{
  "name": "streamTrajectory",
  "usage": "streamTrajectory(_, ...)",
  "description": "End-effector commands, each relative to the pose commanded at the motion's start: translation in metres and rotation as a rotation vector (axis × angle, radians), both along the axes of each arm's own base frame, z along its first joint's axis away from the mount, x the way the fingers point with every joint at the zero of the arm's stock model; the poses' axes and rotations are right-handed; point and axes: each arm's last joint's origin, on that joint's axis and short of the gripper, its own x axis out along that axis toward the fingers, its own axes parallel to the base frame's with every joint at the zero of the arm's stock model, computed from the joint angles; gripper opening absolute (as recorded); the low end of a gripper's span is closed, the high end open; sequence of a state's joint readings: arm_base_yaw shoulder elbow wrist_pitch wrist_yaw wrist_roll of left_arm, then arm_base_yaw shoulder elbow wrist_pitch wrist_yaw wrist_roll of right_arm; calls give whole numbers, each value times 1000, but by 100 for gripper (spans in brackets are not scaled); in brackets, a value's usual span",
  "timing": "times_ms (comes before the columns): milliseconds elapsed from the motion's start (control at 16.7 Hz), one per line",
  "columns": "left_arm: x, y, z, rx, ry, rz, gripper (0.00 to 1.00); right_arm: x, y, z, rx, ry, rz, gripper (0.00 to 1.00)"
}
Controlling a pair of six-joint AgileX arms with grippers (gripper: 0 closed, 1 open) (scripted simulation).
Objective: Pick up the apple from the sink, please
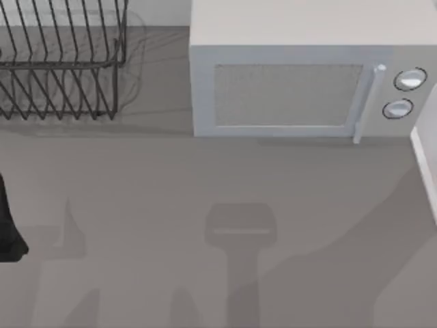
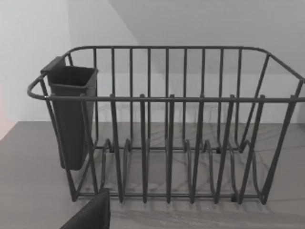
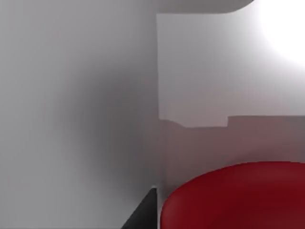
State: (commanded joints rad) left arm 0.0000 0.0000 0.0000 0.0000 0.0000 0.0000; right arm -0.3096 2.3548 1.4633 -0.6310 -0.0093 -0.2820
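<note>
Grey desk [image 1: 205,205] spreads under the top view, with a wire dish rack [image 1: 61,61] at ten o'clock and a white microwave [image 1: 293,82] at one o'clock; its two knobs [image 1: 404,93] carry no readable writing. A dark piece of my left arm [image 1: 8,232] sits at nine o'clock.

Left wrist view: the rack [image 2: 167,129] stands upright with a dark cutlery cup [image 2: 71,114] hung on one end.

Right wrist view: the glossy red apple [image 3: 238,198] lies very near, against pale sink walls [image 3: 71,119]. Whether either claw is open, I cannot tell.
</note>
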Motion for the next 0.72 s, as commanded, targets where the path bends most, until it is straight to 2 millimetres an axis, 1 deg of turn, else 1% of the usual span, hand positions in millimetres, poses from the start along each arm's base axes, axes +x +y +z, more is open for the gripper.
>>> streamTrajectory(120,0,0,0,0,0,0,100,2,-1,3,0,-1,0,0)
streamTrajectory(180,0,0,0,0,0,0,100,5,-2,9,-1,-3,0,0)
streamTrajectory(300,0,0,0,0,0,0,100,14,-5,29,-3,-9,0,0)
streamTrajectory(360,0,0,0,0,0,0,100,19,-7,43,-3,-9,0,0)
streamTrajectory(480,0,0,0,0,0,0,100,25,-9,78,1,2,0,0)
streamTrajectory(600,0,0,0,0,0,0,100,26,-10,118,8,24,0,0)
streamTrajectory(720,0,0,0,0,0,0,100,21,-8,161,13,40,0,0)
